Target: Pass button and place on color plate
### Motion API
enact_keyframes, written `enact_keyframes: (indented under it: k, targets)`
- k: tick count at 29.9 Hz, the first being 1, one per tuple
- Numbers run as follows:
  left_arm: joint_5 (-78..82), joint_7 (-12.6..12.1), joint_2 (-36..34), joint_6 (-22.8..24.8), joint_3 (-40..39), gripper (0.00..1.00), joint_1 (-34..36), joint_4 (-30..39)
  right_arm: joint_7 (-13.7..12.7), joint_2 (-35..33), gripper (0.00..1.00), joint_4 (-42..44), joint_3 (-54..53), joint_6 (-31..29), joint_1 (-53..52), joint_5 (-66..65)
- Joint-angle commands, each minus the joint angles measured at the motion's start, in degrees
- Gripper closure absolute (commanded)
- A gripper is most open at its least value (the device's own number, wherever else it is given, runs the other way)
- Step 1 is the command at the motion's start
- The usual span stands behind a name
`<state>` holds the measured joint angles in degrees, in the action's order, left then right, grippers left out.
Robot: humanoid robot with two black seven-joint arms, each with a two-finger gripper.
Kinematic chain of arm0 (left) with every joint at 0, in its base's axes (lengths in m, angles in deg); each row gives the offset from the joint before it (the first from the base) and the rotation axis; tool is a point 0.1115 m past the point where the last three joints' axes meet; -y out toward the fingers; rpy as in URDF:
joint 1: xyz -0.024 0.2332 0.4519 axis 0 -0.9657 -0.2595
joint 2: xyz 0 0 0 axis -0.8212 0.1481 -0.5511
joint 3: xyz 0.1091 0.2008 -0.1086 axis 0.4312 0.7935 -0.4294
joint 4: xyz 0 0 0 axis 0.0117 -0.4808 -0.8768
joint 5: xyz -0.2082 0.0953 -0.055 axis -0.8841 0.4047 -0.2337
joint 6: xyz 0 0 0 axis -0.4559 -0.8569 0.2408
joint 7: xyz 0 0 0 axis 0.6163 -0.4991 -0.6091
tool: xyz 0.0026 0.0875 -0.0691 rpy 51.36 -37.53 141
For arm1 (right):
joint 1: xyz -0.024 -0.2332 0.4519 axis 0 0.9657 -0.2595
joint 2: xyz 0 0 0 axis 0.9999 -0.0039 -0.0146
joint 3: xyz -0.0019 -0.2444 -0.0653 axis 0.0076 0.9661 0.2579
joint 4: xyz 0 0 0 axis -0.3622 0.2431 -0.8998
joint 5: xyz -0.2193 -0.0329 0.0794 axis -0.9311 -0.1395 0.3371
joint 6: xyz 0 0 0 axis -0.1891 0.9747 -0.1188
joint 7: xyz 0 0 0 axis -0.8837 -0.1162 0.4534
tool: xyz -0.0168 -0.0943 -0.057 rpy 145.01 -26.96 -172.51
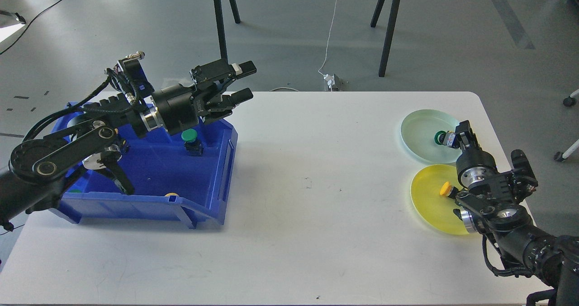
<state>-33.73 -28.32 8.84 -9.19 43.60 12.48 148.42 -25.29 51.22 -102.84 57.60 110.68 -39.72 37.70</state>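
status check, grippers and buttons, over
Left gripper open, empty, above blue bin. Right gripper on green button in green plate; grip unclear. Yellow button on yellow plate. Nothing blocking.

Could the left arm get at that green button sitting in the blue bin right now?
Probably yes. The left gripper hangs open above the blue bin, and the green button stands just below it in the open-topped bin with nothing covering it.
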Motion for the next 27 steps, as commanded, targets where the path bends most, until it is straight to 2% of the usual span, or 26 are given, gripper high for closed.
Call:
enact_keyframes:
  k: [1,6,12,15,16,19,21,27]
  targets:
    - [0.0,0.0,0.0,0.0,0.0,0.12,0.01,0.0,0.09,0.26,0.53,0.0,0.05,0.0,0.0,0.0]
    - [-0.08,0.0,0.0,0.0,0.0,0.12,0.01,0.0,0.09,0.26,0.52,-0.09,-0.13,0.0,-0.43,0.09]
    - [-2.01,0.0,0.0,0.0,0.0,0.1,-0.17,-0.17,0.09,-0.17,0.36,-2.72,-2.49,0.0,-4.21,0.62]
    - [-4.65,0.0,0.7,0.0,-0.09,0.08,-0.08,-1.57,0.0,-2.1,0.26,-9.12,-7.75,0.0,-6.76,0.71]
    - [-5.52,0.0,1.4,0.0,-0.17,0.08,-0.08,-2.54,-0.35,-4.46,0.22,-13.06,-10.03,0.0,-7.55,0.71]
    - [-7.03,0.0,3.51,-0.84,-1.31,0.08,0.62,-7.19,-1.14,-12.81,0.21,-27.12,-15.93,0.0,-9.05,0.71]
    - [-7.12,0.0,4.04,-0.4,-3.07,0.08,0.8,-9.05,-2.11,-16.6,0.19,-35.31,-19.71,-4.86,-9.31,0.97]
    - [-7.99,0.0,2.46,0.0,-9.92,0.08,3.79,-9.14,-1.06,-22.31,0.15,-46.04,-22.71,-20.68,-11.16,12.45]
